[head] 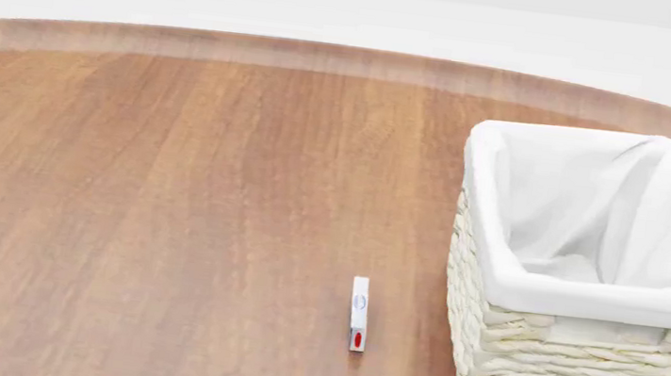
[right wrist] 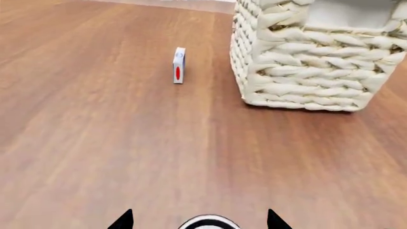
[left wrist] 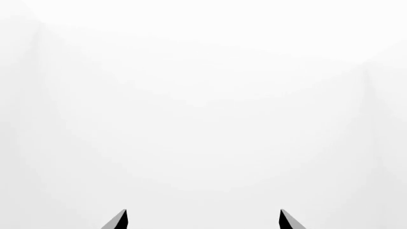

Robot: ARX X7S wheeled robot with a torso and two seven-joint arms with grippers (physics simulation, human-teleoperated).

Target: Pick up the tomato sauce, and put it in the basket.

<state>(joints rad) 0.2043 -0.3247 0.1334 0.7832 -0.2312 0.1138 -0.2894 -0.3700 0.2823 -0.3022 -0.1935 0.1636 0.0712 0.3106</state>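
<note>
Right wrist view shows a round pale rim, likely the tomato sauce (right wrist: 210,224), between the right gripper's (right wrist: 199,217) spread, released tips, with the basket (right wrist: 305,62) ahead to its right: centre and clench squarely before lifting; the left gripper (left wrist: 203,219) is released too.

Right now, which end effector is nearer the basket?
Right, probably: the right end effector faces the basket nearby; the left end effector sees only white.

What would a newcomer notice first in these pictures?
The eye goes first to the large cream wicker basket with its white cloth lining, standing at the right of the wooden table. Next comes a small thin white box with a red mark, upright just left of the basket, apart from it.
</note>
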